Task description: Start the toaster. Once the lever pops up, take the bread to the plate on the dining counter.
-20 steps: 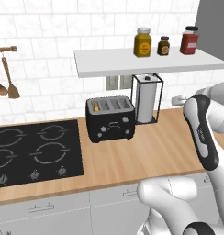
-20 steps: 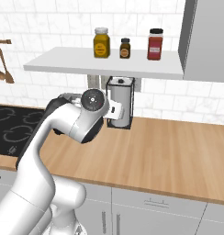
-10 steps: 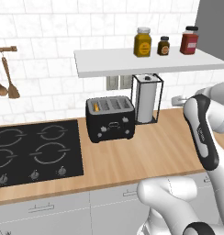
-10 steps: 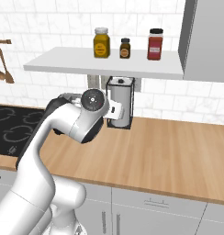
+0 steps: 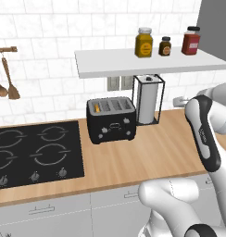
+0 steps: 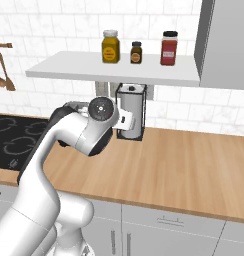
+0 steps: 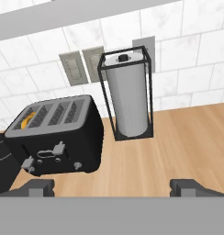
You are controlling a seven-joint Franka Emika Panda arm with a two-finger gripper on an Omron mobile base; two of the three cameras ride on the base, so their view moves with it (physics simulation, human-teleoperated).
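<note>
The black four-slot toaster (image 5: pixel 111 121) stands on the wood worktop by the wall, right of the hob. It also appears at the left of the hand view as the toaster (image 7: pixel 58 137). The bread (image 5: pixel 97 108) sits down in its leftmost slot, with just its orange top edge showing; the hand view gives the same bread (image 7: pixel 29 120). My gripper (image 7: pixel 114 187) hangs open and empty, back from the toaster and somewhat to its right, its fingertips (image 7: pixel 38 187) far apart. The plate and the dining counter are out of view.
A paper towel roll in a black wire holder (image 5: pixel 148 98) stands just right of the toaster. A white shelf (image 5: pixel 142 62) with three jars hangs above. The black hob (image 5: pixel 36 152) lies left, with wooden utensils (image 5: pixel 7 83) on the wall.
</note>
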